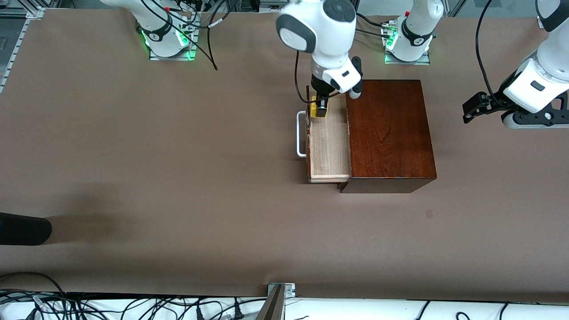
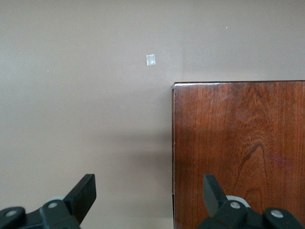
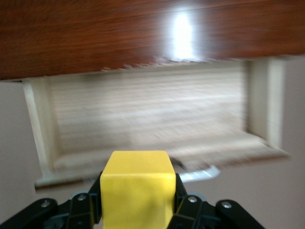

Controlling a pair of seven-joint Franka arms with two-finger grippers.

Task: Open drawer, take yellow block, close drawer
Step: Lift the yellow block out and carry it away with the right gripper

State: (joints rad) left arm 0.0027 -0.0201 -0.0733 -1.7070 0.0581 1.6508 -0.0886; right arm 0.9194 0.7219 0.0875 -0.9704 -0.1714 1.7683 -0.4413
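Note:
The dark reddish-brown wooden box (image 1: 389, 133) stands mid-table. Its drawer (image 1: 328, 146) is pulled out toward the right arm's end, showing a pale wood interior (image 3: 147, 114) and a white bar handle (image 1: 301, 133). My right gripper (image 1: 321, 108) is shut on the yellow block (image 1: 319, 111) and holds it over the end of the open drawer nearest the robots' bases. In the right wrist view the yellow block (image 3: 137, 191) sits between the fingers. My left gripper (image 1: 472, 109) is open and empty, in the air over the table by the box, waiting. In its wrist view the left gripper (image 2: 149, 191) looks down on the box corner (image 2: 238, 152).
A small pale tape mark (image 1: 428, 214) lies on the brown table nearer the front camera than the box. A dark object (image 1: 24, 229) juts in at the table edge at the right arm's end. Cables lie along the front edge.

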